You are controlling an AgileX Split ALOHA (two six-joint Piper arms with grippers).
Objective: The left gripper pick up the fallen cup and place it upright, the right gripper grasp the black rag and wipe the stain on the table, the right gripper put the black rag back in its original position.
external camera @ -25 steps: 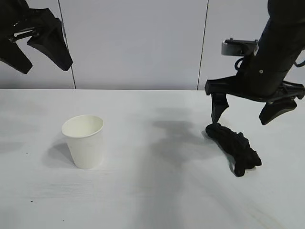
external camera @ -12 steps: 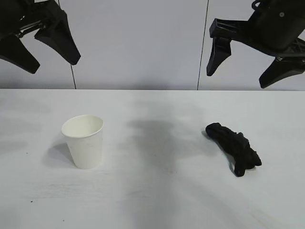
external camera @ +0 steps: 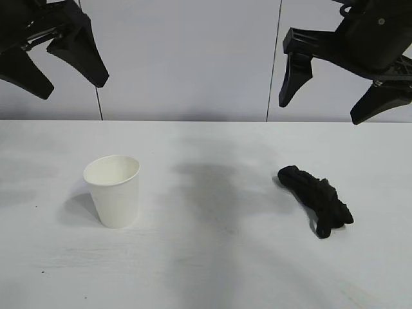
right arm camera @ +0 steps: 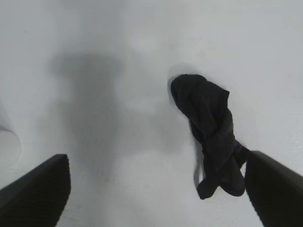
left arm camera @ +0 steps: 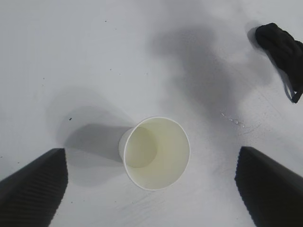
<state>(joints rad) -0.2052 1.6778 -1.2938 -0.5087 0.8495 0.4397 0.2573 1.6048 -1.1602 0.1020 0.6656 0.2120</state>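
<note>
The white cup (external camera: 112,191) stands upright on the left part of the table (external camera: 206,257), mouth up. High above and behind it hangs my left gripper (external camera: 69,87), open and empty; in the left wrist view its fingers (left arm camera: 33,189) flank the cup (left arm camera: 156,153) from well above. The black rag (external camera: 317,199) lies bunched on the right part of the table. My right gripper (external camera: 320,111) hangs open high above it, holding nothing; its fingers (right arm camera: 279,194) frame the rag (right arm camera: 208,127) far below. The stain does not show; only faint specks (left arm camera: 232,119) mark the table.
A pale panelled wall (external camera: 187,58) stands behind the table's back edge. The rag (left arm camera: 282,47) also shows at the edge of the left wrist view. Soft arm shadows (external camera: 212,187) fall on the white surface between cup and rag.
My right gripper has risen from just above the rag to high over the table, still open, and then held still. The left gripper shifted slightly. Cup and rag have not moved.
</note>
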